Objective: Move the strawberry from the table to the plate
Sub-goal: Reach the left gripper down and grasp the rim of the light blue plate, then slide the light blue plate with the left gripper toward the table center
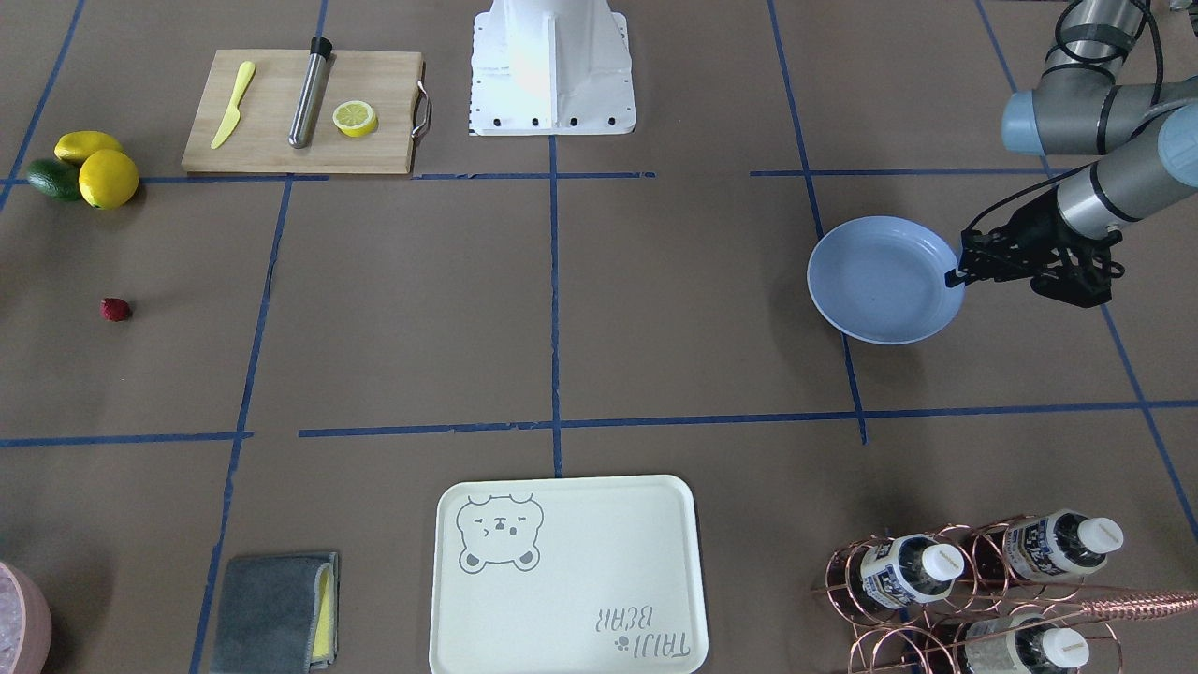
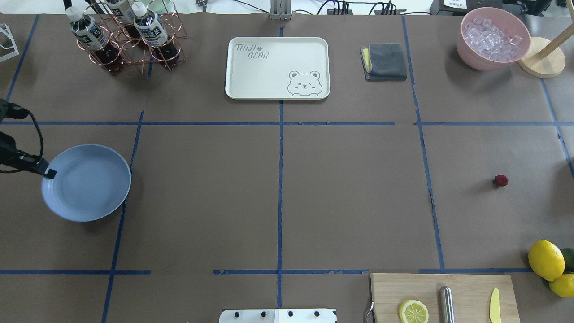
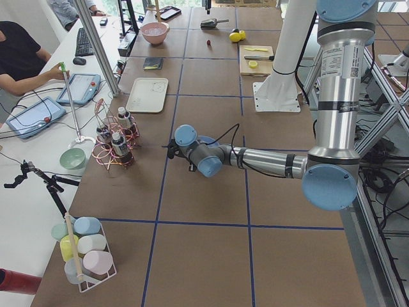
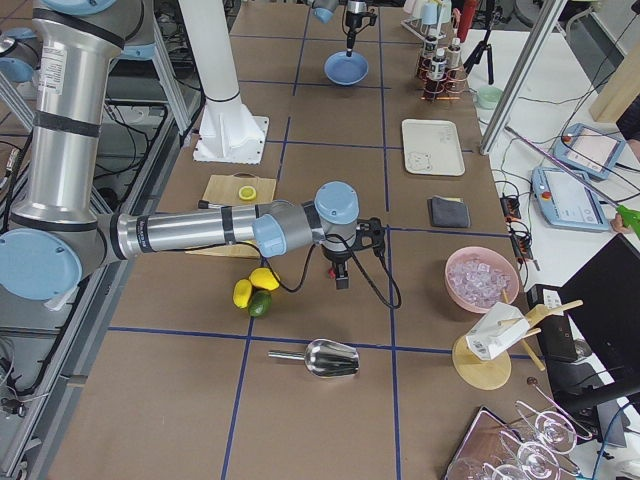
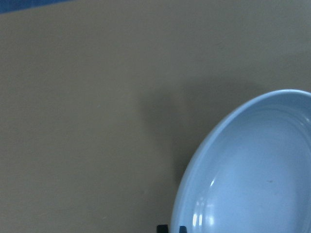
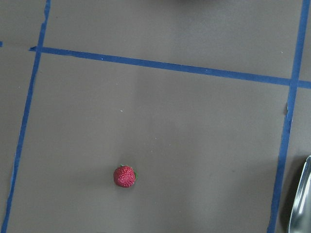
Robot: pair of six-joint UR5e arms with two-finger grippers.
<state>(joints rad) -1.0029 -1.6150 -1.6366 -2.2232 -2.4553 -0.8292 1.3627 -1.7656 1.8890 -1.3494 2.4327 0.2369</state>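
Observation:
The strawberry (image 1: 115, 309) (image 2: 501, 180), small and dark red, lies alone on the brown table (image 2: 350, 202). In the right wrist view the strawberry (image 6: 125, 176) sits low and left of centre, with no fingers showing. My right gripper (image 4: 341, 283) appears only in the exterior left and right views, pointing down over that area, and I cannot tell its state. The light blue plate (image 2: 87, 181) (image 1: 880, 279) is held just above the table's other end. My left gripper (image 1: 955, 277) (image 2: 49, 173) is shut on the plate's rim (image 5: 194, 194).
A cutting board (image 2: 466, 287) carries a lemon half, a steel rod and a yellow knife. Two lemons (image 2: 545, 259) and an avocado lie beside it. Also on the table are a bear-print tray (image 2: 269, 76), a bottle rack (image 2: 125, 40), a grey cloth (image 2: 385, 62), an ice bowl (image 2: 492, 38) and a metal scoop (image 4: 325, 357).

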